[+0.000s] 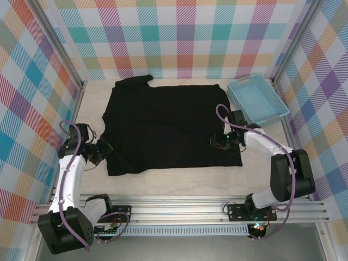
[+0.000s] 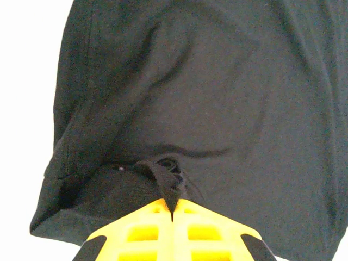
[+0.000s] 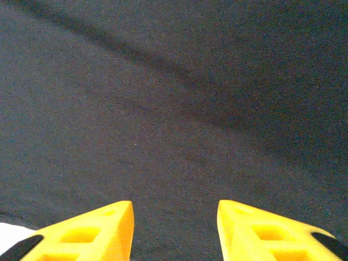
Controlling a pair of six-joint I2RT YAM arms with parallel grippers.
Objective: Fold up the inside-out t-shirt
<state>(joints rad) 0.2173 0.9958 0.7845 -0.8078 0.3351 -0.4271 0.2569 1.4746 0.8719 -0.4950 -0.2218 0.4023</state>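
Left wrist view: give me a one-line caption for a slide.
Left gripper, shut, pinches a small fold of the black t-shirt near its edge, on a white table.

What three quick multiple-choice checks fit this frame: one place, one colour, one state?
1. Where is the blue basket?
A) far right of the table, beside the t-shirt
B) on top of the t-shirt
C) near left corner

2. What colour is the t-shirt?
A) white
B) black
C) red

3. What is the left hand doing?
A) open over bare table
B) shut, pinching t-shirt cloth
C) gripping the basket

Answers:
1 A: the top view shows the basket off the t-shirt's right side, at the far end.
2 B: the cloth is black in all three views.
3 B: the left wrist view shows it closed on a fold of cloth.
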